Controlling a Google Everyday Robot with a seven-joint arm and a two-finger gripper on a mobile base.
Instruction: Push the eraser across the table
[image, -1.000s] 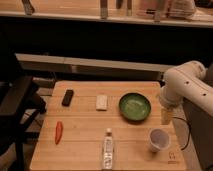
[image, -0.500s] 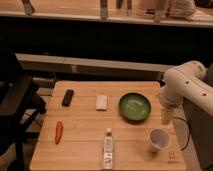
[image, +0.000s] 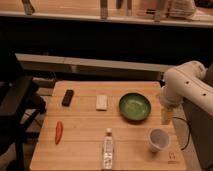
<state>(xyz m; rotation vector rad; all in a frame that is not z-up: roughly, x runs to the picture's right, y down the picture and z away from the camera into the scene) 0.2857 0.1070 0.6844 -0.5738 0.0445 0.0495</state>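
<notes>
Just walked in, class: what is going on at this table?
The robot's hand hangs at the right edge of the table, beside the green bowl. The black eraser it should push lies near the far left corner, well apart from the hand. A whitish block, cup, bottle and red chili-shaped thing also sit there.

arm (image: 189, 84) cropped at right, tool (image: 166, 116) blurred at table (image: 82, 125) edge
</notes>
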